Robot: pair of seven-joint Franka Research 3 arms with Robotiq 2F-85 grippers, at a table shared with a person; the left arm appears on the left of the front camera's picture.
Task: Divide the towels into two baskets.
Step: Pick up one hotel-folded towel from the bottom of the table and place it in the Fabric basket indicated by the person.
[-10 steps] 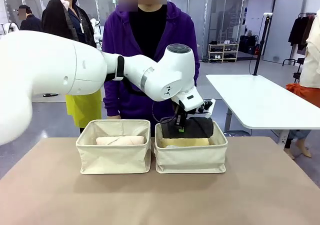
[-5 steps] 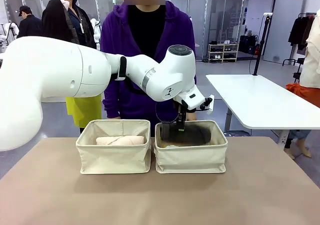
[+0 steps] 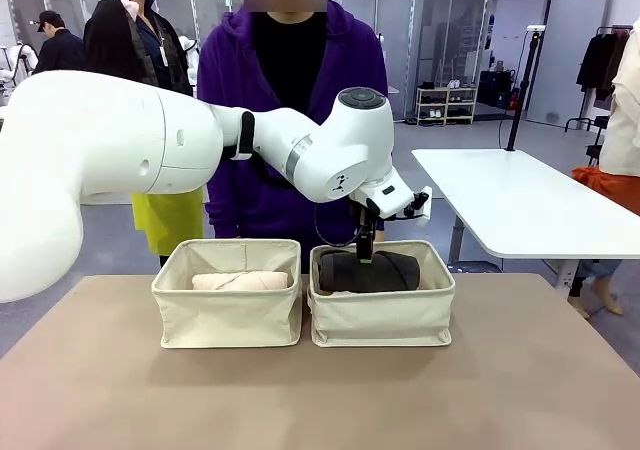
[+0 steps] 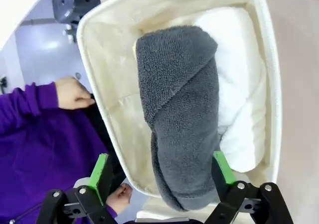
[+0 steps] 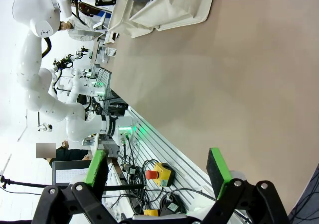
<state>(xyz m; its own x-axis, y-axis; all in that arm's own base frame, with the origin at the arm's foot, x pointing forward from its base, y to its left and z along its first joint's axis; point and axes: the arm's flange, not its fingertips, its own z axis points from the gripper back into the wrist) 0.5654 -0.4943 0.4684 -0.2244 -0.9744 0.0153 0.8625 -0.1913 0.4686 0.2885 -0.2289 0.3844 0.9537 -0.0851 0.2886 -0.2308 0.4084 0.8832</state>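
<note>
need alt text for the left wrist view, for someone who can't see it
A dark grey rolled towel lies beside a white towel inside a cream canvas basket, seen from above between the open green-padded fingers of the robot's left hand. A person in a purple sleeve stands beside the basket.

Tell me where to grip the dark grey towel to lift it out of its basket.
Take the dark grey towel across its middle, from straight above. It lies lengthwise alongside the white towel, and the basket walls block its sides and ends.
</note>
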